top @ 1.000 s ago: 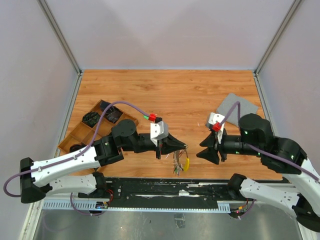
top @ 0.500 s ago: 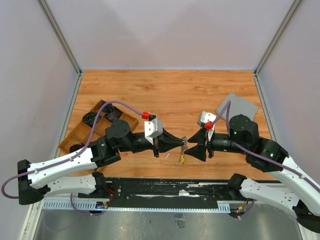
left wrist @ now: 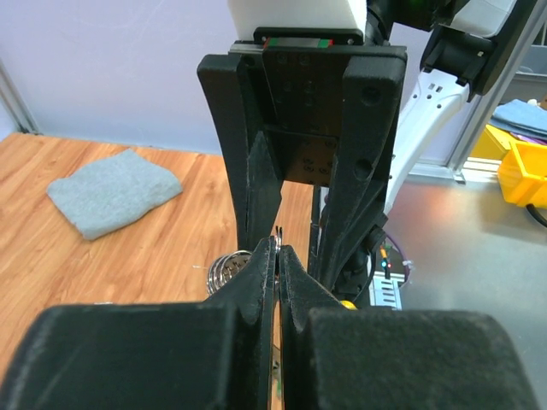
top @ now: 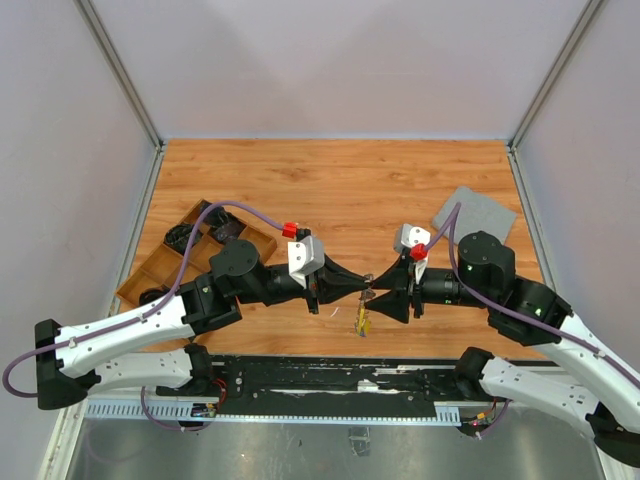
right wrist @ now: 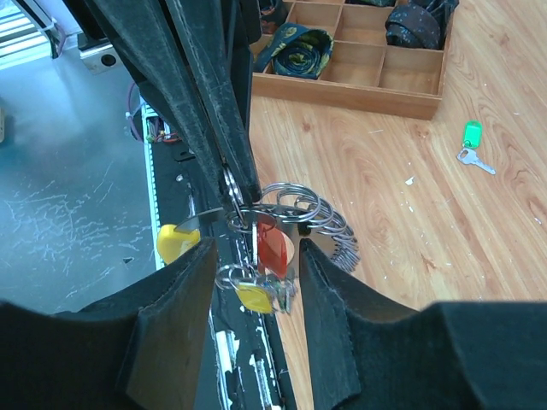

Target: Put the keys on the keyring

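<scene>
My left gripper point(top: 364, 290) is shut on the thin silver keyring point(right wrist: 232, 207) and holds it above the table's front edge; in the left wrist view its tips point(left wrist: 279, 249) pinch the ring edge-on. A red-headed key point(right wrist: 272, 243) and two yellow-headed keys point(right wrist: 255, 297) hang from the ring, with a coil of silver rings point(right wrist: 301, 207) beside them. My right gripper point(right wrist: 256, 254) point(top: 374, 296) is open, one finger on each side of the hanging bunch, tip to tip with the left gripper. A loose green-headed key point(right wrist: 471, 137) lies on the wood.
A wooden compartment tray point(top: 160, 262) holding dark rolled items stands at the left. A grey cloth square point(top: 475, 212) lies at the right, also in the left wrist view point(left wrist: 111, 192). The black rail and metal edge point(top: 330, 380) run just below the grippers.
My right gripper has moved left to meet the left gripper, and its open fingers now flank the hanging keys. The left gripper stayed nearly in place with the keyring.
</scene>
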Action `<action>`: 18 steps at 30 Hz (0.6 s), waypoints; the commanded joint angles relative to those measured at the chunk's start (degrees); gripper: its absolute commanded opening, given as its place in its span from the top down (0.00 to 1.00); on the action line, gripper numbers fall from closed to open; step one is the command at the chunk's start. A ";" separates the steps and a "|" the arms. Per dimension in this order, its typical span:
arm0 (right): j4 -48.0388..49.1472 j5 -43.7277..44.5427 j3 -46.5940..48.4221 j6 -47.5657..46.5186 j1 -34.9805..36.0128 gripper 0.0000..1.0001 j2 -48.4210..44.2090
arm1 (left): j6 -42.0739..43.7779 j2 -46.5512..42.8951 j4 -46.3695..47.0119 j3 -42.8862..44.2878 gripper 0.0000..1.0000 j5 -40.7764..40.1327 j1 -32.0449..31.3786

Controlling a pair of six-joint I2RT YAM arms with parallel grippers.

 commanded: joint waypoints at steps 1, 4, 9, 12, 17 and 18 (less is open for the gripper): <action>2.15 -0.47 -1.07 0.74 0.99 0.56 -0.07 | -0.18 -1.10 3.92 0.87 1.00 -0.55 -0.27; 2.58 -0.31 -1.35 0.86 0.99 0.60 -0.07 | -0.18 -1.22 3.84 0.92 1.00 -0.40 -0.32; 3.57 0.01 -1.50 1.32 0.99 0.80 -0.66 | -0.32 -1.30 3.86 0.68 1.00 -0.22 -0.28; 3.90 0.77 -1.38 1.46 1.00 0.90 -1.73 | -0.32 -1.52 3.79 0.52 1.00 -0.19 -0.28; 2.46 2.17 -0.24 0.94 1.01 0.97 -2.45 | -0.30 -1.84 3.61 0.35 0.99 -0.28 -0.28; 2.13 2.40 0.03 0.77 1.06 0.98 -2.45 | -0.28 -1.84 3.66 0.31 0.99 -0.32 -0.27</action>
